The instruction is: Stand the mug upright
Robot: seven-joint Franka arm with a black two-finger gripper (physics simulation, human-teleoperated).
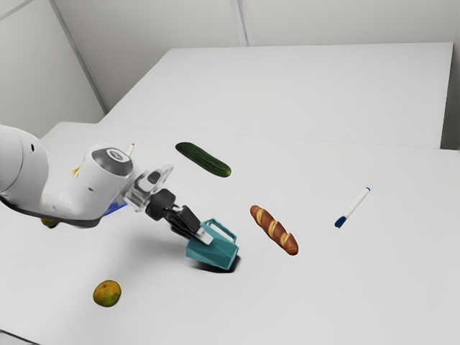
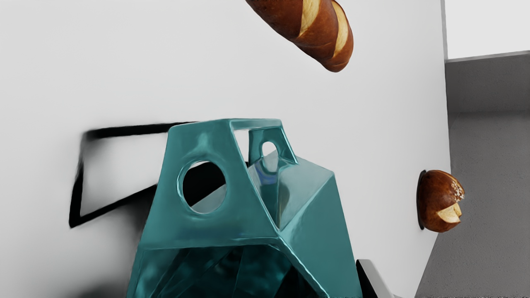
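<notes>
The mug (image 1: 215,251) was tipped, low centre in the exterior view; I couldn't tell whether the fingers (image 1: 185,221) gripped it. The wrist view cropped the long bread (image 2: 314,29).

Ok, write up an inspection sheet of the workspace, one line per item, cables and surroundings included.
Surface: white table, shadows under several things.
Job's things: teal mug tilted, not upright; contact with the table unclear.
Clutter: cucumber, scored bread roll, blue-capped marker, round yellow-green fruit, second bread piece, blue item partly behind the arm.
Claw: at the mug; grip unclear.
Cables: nothing seen.
Surroundings: pale walls.
</notes>
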